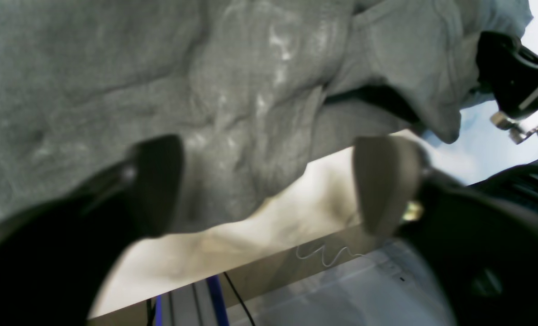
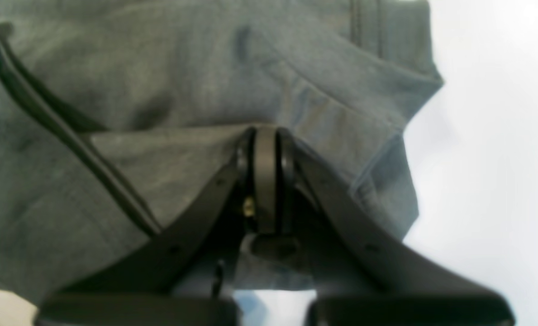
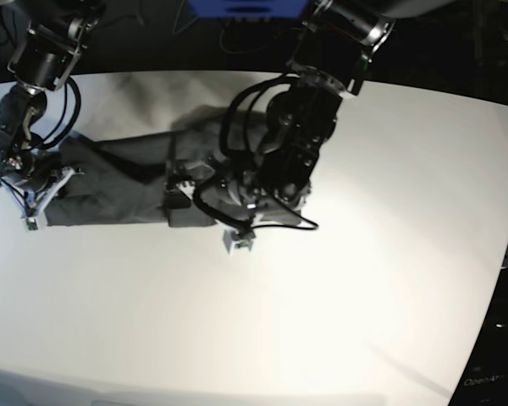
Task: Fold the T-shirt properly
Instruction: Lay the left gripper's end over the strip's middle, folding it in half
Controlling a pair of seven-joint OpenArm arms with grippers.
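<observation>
Firstly, right gripper point(image 2: 265, 136): at the T-shirt's far left end in the base view, jaws pinched tight on a fold of the cloth.
T-shirt point(image 3: 118, 182): dark grey, lying as a long wrinkled band on the white counter point(image 3: 364, 254), stretched below the two arms.
Left gripper point(image 1: 269, 181): above the T-shirt, fingers point(image 1: 158, 181) spread wide, the cloth lying below them, neither pad pressing it.
Counter: bare and pale right of the T-shirt.
</observation>
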